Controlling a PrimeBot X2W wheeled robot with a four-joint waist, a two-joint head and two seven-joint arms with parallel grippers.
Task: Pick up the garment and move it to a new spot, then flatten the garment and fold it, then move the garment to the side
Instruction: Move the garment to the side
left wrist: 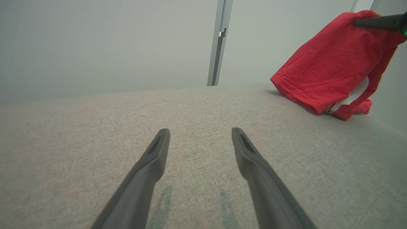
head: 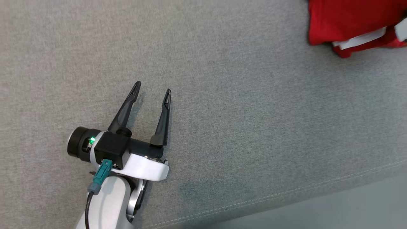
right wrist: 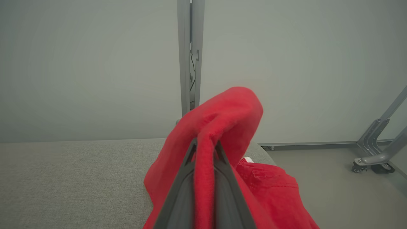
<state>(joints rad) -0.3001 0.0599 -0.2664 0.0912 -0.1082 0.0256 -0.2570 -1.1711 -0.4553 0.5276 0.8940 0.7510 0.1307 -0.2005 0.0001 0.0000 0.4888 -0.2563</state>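
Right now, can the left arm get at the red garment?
Probably yes: the open left gripper has bare grey cushion between it and the red garment, which the right gripper holds pinched.

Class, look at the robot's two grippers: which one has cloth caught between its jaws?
The right gripper: its jaws pinch a fold of the red garment. The left gripper has its jaws apart, nothing between them, over the grey cushion.
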